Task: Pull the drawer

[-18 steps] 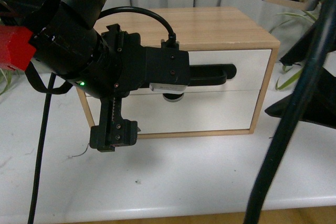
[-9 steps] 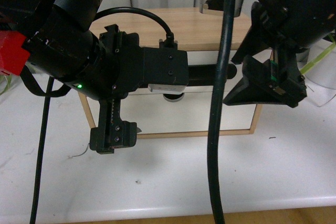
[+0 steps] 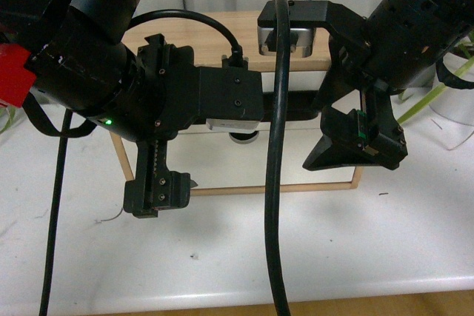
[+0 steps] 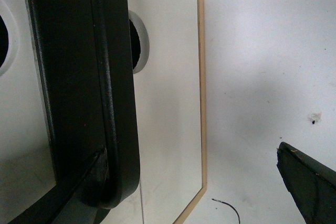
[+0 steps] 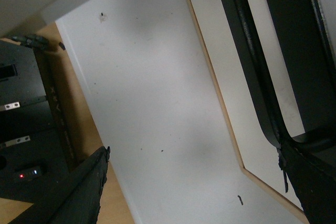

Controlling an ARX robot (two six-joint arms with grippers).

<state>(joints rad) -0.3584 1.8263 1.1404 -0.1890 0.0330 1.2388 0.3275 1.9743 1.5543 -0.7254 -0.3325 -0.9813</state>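
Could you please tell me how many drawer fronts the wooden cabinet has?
2. The drawer with the black bar handle is on top; the plain white drawer front is directly below. Parts of the cabinet are hidden.

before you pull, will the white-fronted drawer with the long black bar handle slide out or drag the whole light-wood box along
Nothing visible anchors the light-wood box on the smooth white table, so it may skid with the white-fronted drawer. The long black bar handle looks rigid, probably fine to hook.

drawer (image 3: 304, 81) front | mostly hidden behind left arm (image 3: 96, 86), right arm (image 3: 400, 42)
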